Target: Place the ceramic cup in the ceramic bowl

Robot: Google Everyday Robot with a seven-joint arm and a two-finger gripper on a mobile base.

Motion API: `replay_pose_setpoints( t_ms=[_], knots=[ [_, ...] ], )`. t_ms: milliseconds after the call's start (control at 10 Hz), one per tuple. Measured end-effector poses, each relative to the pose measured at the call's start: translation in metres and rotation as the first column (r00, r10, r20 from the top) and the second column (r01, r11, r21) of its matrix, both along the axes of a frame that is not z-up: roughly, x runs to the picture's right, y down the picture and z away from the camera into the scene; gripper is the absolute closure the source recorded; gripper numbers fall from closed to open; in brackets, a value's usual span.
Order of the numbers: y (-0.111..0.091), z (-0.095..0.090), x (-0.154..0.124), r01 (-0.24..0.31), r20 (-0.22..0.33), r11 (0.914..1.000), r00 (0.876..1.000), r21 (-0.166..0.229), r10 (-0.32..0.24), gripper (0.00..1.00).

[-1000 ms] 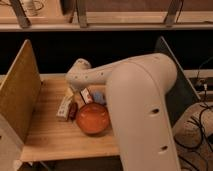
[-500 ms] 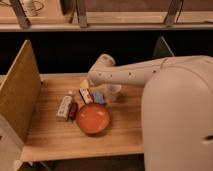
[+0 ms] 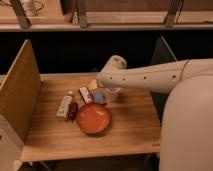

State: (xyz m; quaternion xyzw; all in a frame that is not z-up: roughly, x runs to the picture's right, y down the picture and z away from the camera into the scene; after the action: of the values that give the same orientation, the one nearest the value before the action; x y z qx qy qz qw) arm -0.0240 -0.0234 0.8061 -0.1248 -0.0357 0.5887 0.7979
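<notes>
Pulling back toward the right since 1 second ago, the bulky arm body [image 3: 187, 125] has uncovered the middle of the tabletop [image 3: 130, 131], and the ceramic cup [image 3: 112, 94] shows where it was hidden before. At far left an upright wooden side panel [image 3: 20, 95] borders the tabletop. Next comes a whitish pack [image 3: 64, 107] lying flat, with a dark red item [image 3: 73, 111] just beside it on the right. The ceramic bowl [image 3: 93, 119] sits just right of those, nearer the front edge. Behind the bowl lie a red-and-white packet [image 3: 86, 94] and a small blue block [image 3: 98, 97]. The cup stands upright just right of the block, outside the bowl and behind its right rim. The hand [image 3: 106, 80] hangs at the forearm's left tip, close over the cup, fingers apart and holding nothing.
</notes>
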Motion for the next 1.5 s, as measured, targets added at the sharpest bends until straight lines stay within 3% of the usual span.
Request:
replay_pose_setpoints(
  t_ms=[200, 400, 600, 900, 1300, 1500],
  knots=[
    [0.002, 0.011, 0.009, -0.013, -0.029, 0.9997, 1.0, -0.019, 0.012, 0.2],
    [-0.003, 0.03, 0.042, -0.069, -0.097, 0.9967, 0.993, -0.043, 0.064, 0.2],
    [-0.009, 0.038, 0.06, -0.106, -0.121, 0.9932, 0.988, -0.048, 0.099, 0.2],
    [-0.002, 0.053, 0.05, -0.141, -0.091, 0.9865, 0.987, -0.084, 0.133, 0.2],
    [0.022, 0.073, 0.028, -0.12, -0.052, 0.9815, 0.992, -0.149, 0.113, 0.2],
    [0.035, 0.083, 0.021, -0.124, -0.043, 0.9744, 0.992, -0.187, 0.118, 0.27]
  ],
)
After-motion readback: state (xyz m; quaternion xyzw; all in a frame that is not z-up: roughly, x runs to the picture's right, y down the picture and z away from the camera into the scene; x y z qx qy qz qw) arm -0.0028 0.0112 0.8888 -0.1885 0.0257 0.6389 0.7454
